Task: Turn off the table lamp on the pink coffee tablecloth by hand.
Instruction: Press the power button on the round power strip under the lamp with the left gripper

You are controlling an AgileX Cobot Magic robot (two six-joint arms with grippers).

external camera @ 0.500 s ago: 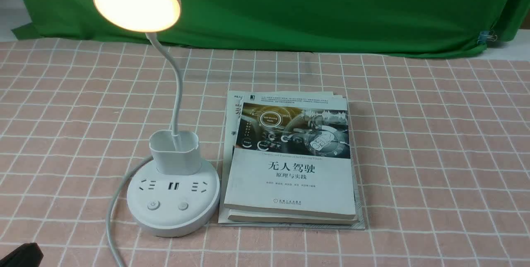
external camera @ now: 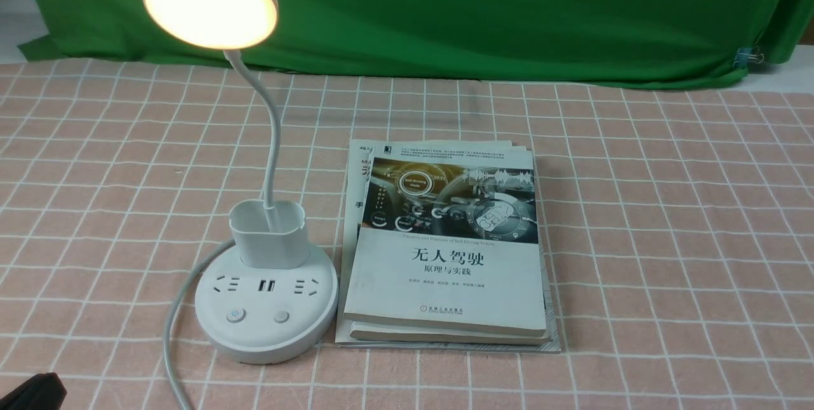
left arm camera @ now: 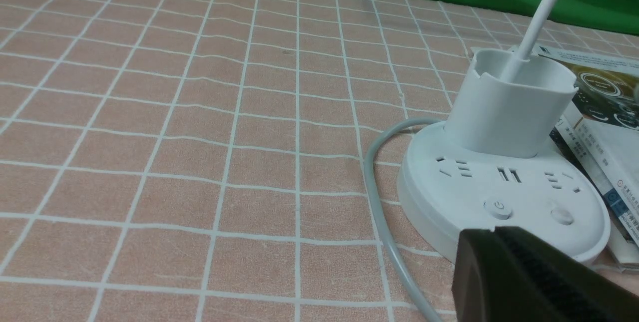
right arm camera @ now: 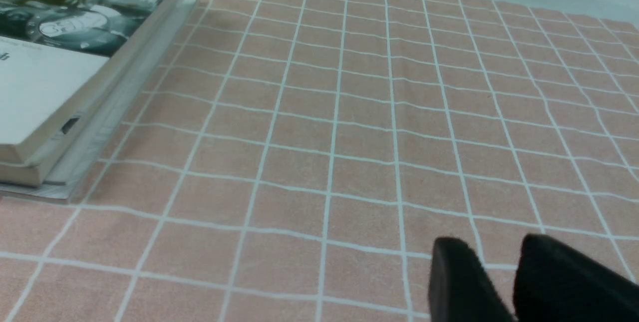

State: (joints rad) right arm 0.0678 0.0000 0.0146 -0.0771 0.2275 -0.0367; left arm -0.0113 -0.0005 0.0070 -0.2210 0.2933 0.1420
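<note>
Left fingers [left arm camera: 491,234]: pressed together, nothing seen between them; tips near the lamp's round base, at the near left of the scene. Right fingers [right arm camera: 481,244]: spread, a gap between the tips, over bare pink coffee tablecloth [right arm camera: 299,162] on the right side.

Table lamp [external camera: 267,308]: left part of the scene, upright on the cloth, its disc head [external camera: 210,3] lit a warm white. Thin bendy neck [external camera: 273,143] rises from the cup holder [external camera: 268,238], which stands at the far part of the base. Base top carries sockets, with two round buttons nearer; the left button [external camera: 235,314] bears a power mark. Pale cord [external camera: 170,334] curves round the base's left side toward the near edge.

Book stack [external camera: 445,283]: just right of the base, lying flat, middle of the cloth. Green backdrop cloth [external camera: 477,16] along the far side, a clip [external camera: 747,57] at its right end.
</note>
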